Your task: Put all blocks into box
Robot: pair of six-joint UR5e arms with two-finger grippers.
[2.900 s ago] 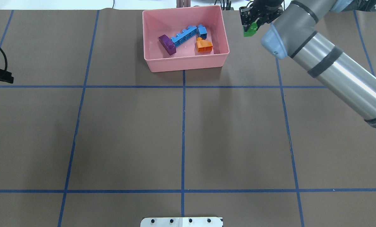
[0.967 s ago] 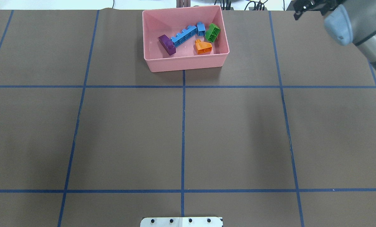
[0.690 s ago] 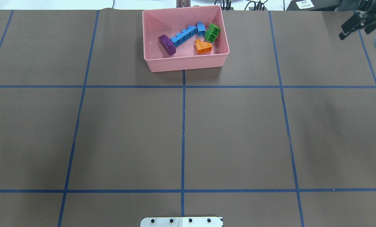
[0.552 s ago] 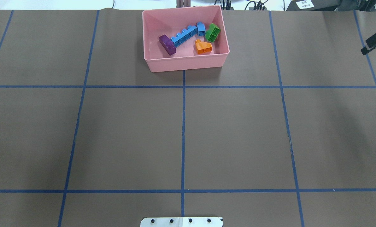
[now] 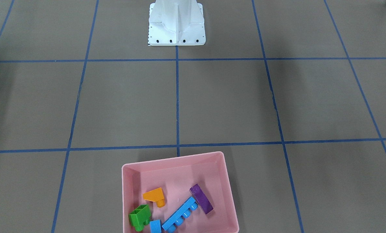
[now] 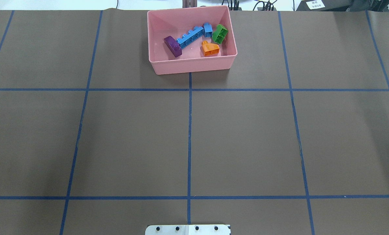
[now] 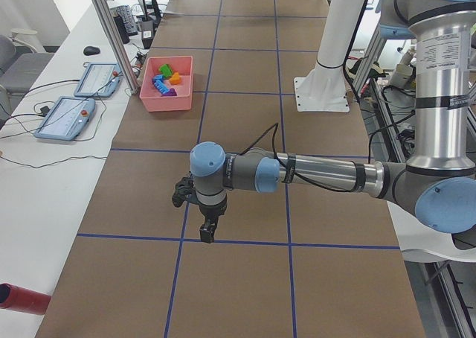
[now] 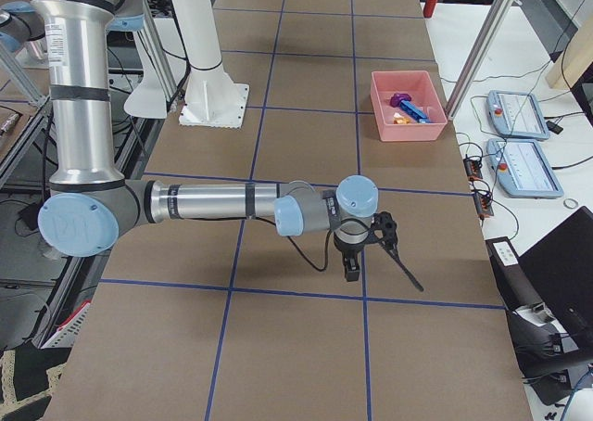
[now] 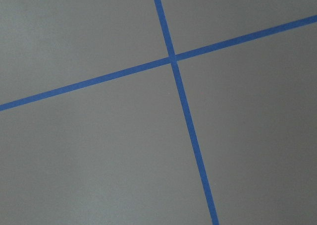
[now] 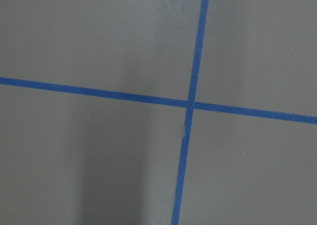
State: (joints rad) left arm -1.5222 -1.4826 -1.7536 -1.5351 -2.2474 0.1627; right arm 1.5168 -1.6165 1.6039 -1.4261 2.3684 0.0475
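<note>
All the blocks (image 6: 189, 37) lie in the pink box (image 6: 191, 65) at the top middle, far from the left claw (image 7: 196, 211) and right claw (image 8: 366, 254); I cannot tell if those are closed or apart.

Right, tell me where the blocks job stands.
Done: purple bar, long light-blue block, small blue block, green block and orange block all lie inside the pink box. In hand: nothing; the left tool and right tool hang over the table, far from the box. Left: no loose block shows.
</note>
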